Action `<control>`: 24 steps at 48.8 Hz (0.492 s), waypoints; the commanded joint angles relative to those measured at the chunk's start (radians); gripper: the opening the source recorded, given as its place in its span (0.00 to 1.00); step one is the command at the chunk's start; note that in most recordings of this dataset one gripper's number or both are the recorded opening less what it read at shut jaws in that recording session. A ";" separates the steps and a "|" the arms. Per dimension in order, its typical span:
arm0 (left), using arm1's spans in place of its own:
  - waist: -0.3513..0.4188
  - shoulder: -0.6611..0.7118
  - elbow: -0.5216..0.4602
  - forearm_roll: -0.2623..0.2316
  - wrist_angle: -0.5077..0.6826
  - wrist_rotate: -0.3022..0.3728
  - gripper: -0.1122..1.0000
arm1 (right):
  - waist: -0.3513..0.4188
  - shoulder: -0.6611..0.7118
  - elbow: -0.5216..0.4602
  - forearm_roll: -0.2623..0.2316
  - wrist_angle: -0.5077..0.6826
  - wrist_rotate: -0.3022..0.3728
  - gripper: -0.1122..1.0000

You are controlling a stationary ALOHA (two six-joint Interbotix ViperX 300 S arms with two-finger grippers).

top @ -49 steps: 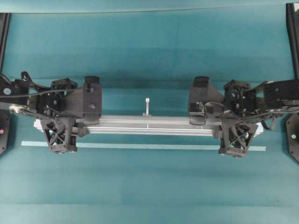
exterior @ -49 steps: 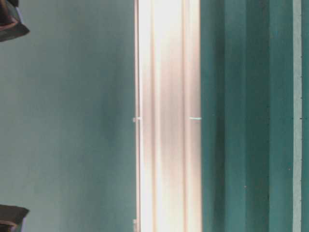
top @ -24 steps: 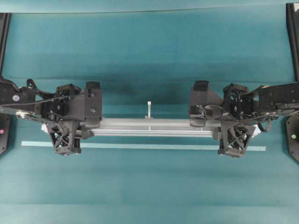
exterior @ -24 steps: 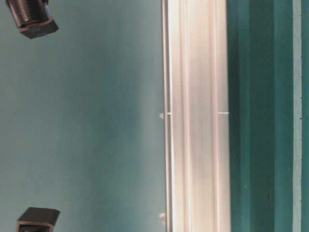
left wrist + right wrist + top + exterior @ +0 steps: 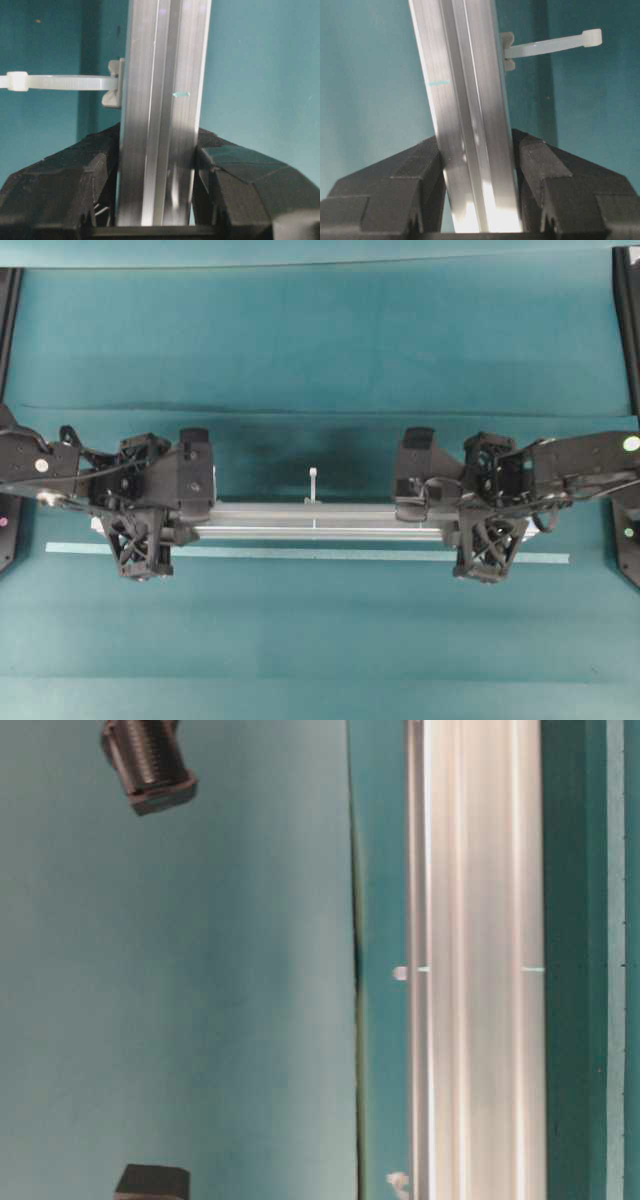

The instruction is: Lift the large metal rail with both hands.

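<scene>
Overhead view: large metal rail point(image 5: 320, 520) runs left-right, left gripper point(image 5: 165, 520) and right gripper point(image 5: 465, 520) each clamped on it.

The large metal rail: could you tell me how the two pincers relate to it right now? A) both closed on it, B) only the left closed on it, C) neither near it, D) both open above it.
A: each wrist view shows jaws pressed against both sides of the large metal rail, left pincer and right pincer alike.

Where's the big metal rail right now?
In the overhead view the large metal rail runs left to right across the middle, clamped near its ends by the left gripper and right gripper, just above the thin pale strip.
</scene>
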 commanded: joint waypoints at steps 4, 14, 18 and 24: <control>-0.011 0.014 0.002 -0.005 -0.031 -0.014 0.42 | 0.005 0.023 0.000 0.008 -0.015 0.014 0.45; -0.021 0.052 0.006 -0.005 -0.064 -0.015 0.42 | 0.014 0.043 0.008 0.011 -0.044 0.018 0.45; -0.023 0.060 0.002 -0.005 -0.072 -0.015 0.42 | 0.015 0.049 0.008 0.014 -0.061 0.020 0.45; -0.023 0.069 0.005 -0.005 -0.077 -0.014 0.42 | 0.018 0.066 0.014 0.014 -0.078 0.020 0.45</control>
